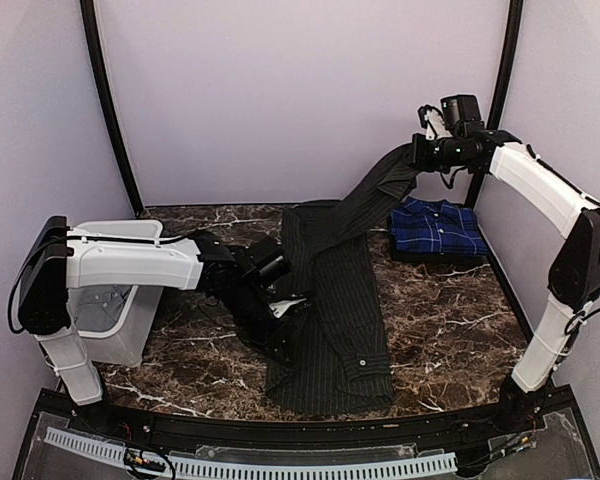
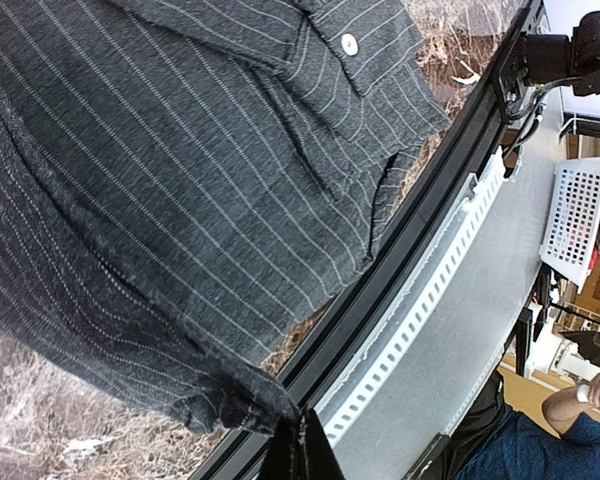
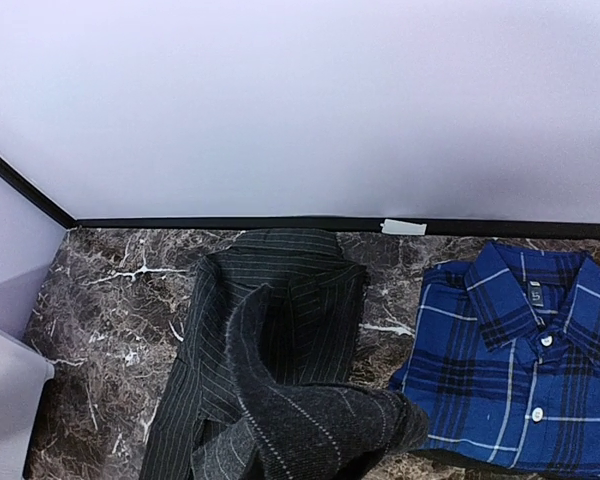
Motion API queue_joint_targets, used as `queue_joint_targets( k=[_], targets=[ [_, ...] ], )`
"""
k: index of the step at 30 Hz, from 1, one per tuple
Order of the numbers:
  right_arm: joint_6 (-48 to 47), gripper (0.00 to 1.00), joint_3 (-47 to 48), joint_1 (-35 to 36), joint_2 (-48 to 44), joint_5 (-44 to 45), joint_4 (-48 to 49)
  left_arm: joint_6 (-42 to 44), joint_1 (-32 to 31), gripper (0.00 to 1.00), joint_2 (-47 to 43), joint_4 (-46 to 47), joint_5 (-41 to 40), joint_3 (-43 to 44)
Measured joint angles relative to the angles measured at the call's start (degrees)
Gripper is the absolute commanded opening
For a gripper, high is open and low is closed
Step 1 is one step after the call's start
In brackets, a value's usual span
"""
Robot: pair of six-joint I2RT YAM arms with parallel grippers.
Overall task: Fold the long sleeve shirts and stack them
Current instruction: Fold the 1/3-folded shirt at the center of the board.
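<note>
A black pinstriped long sleeve shirt (image 1: 330, 330) lies lengthwise on the marble table (image 1: 450, 330), its buttoned cuff (image 2: 365, 45) near the front. My left gripper (image 1: 280, 340) is shut on the shirt's left edge, the cloth bunched at its fingertips (image 2: 302, 450). My right gripper (image 1: 422, 152) is raised high at the back right, shut on a sleeve of the same shirt (image 3: 320, 425) that hangs down to the table. The blue-and-navy plaid shirt (image 1: 438, 228) (image 3: 525, 365) lies folded at the back right.
A white plastic bin (image 1: 120, 300) stands at the left under my left arm. The black front rail (image 2: 400, 270) runs close to the shirt's hem. Walls close in the back and both sides.
</note>
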Motion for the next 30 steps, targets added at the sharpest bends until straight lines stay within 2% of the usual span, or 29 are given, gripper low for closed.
queue_joint_targets(
  k=[16, 22, 30],
  targets=[
    [-0.31, 0.0, -0.22, -0.63, 0.0, -1.88, -0.15, 0.72, -1.07, 0.0, 4.81, 0.28, 5.18, 3.26],
    [-0.28, 0.0, 0.76, -0.63, 0.02, -3.39, -0.83, 0.72, -1.14, 0.0, 6.95, 0.76, 6.93, 7.06],
    [-0.24, 0.0, 6.8, -0.61, 2.82, -5.49, -1.62, 0.74, -1.62, 0.0, 8.17, 1.18, 9.11, 8.41]
  ],
)
